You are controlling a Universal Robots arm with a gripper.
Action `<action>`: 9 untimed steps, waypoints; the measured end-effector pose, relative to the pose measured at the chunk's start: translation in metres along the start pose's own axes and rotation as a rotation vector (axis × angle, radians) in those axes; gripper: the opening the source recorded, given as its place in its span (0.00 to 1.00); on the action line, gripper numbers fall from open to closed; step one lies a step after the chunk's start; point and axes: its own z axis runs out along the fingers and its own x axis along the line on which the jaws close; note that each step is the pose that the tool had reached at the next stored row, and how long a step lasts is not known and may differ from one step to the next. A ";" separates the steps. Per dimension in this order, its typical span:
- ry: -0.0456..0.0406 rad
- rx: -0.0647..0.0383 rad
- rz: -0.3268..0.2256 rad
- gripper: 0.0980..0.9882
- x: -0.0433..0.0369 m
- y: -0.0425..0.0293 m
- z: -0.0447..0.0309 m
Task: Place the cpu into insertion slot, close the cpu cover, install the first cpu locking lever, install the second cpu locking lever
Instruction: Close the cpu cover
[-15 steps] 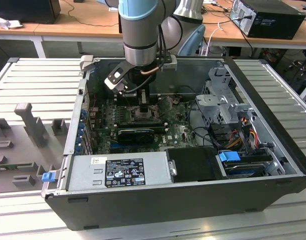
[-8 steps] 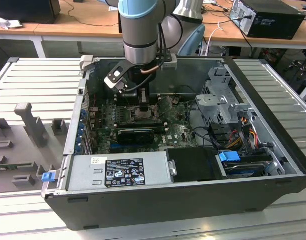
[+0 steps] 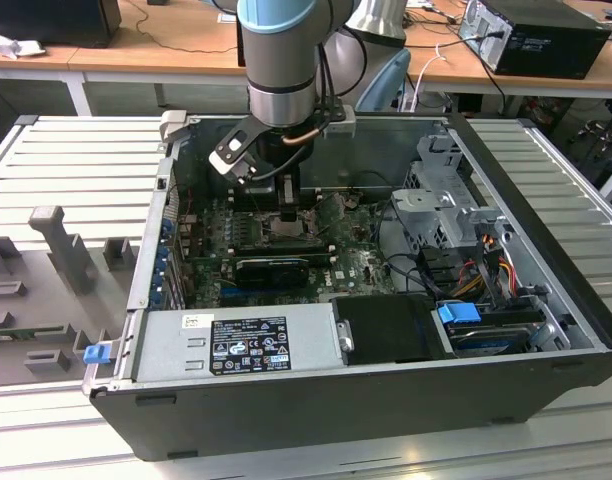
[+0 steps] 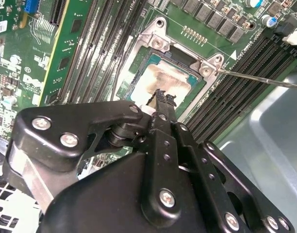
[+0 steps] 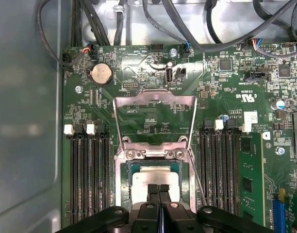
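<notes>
Arm (image 3: 281, 60) reaches down into an open computer case (image 3: 546, 200), gripper (image 3: 286, 205) low over the middle of the motherboard (image 3: 361, 265). In the first wrist view the cpu (image 5: 156, 175) lies flat inside the insertion slot (image 5: 119, 187), its pale metal face up, and it looks seated, so I judge step one done. The gripper's two fingertips (image 5: 153, 188) are pressed together with nothing between them, poised just over the near edge of the chip; whether they touch it I cannot tell. The cpu cover (image 5: 153, 99) stands swung open on its hinge at the far side of the socket, with bare board showing through its cut-out: not yet closed. Memory slots (image 5: 88, 174) flank the socket on both sides. The second wrist view looks across the closed fingers at the cpu (image 4: 163, 77) from a slant and picks out a thin locking lever (image 4: 260, 79) sticking out from a socket corner across the memory slots, apparently unlatched. Remaining, by my reading: cover and both levers. The exterior view adds the setting, with the power supply (image 3: 236, 340) along the near side of the case, and shows the socket just below the fingertips.
</notes>
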 end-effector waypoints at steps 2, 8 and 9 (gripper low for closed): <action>0.0013 0.000 0.000 0.01 -0.0002 0.0004 -0.0001; 0.0017 0.000 0.000 0.01 -0.0001 0.0006 -0.0020; 0.0016 0.000 0.000 0.01 -0.0002 0.0006 -0.0023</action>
